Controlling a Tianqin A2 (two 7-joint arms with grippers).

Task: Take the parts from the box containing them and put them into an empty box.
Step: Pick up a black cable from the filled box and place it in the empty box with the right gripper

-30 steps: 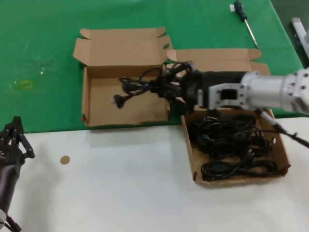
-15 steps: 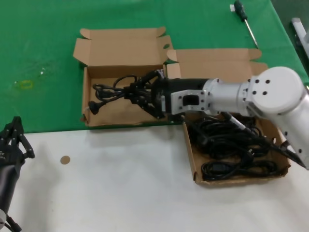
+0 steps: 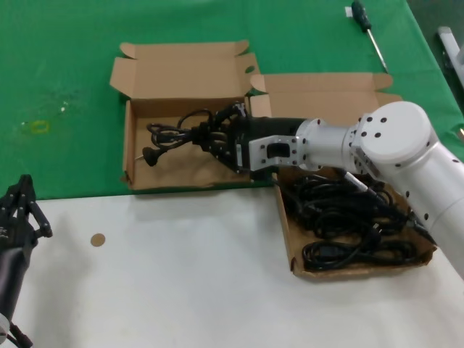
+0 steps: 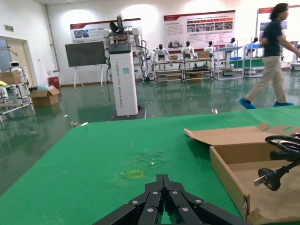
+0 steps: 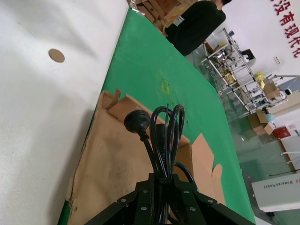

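My right hand (image 3: 217,138), clamped on one coiled black power cord (image 3: 174,135), hangs over the smaller brown cardboard box (image 3: 138,170), otherwise bare, while a tangle of cords (image 3: 348,217) waits in the larger brown cardboard box (image 3: 290,239) beside it.

Two brown cardboard boxes lie open: the smaller box (image 3: 156,156) at about ten o'clock and the larger box (image 3: 290,243) at about four o'clock. One bundled black power cord (image 3: 177,134) hangs over the smaller box, while the larger holds a tangled heap of cords (image 3: 348,217) whose number cannot be told. One screwdriver (image 3: 368,29) lies at one o'clock, and one round brown disc (image 3: 97,239) at eight o'clock.
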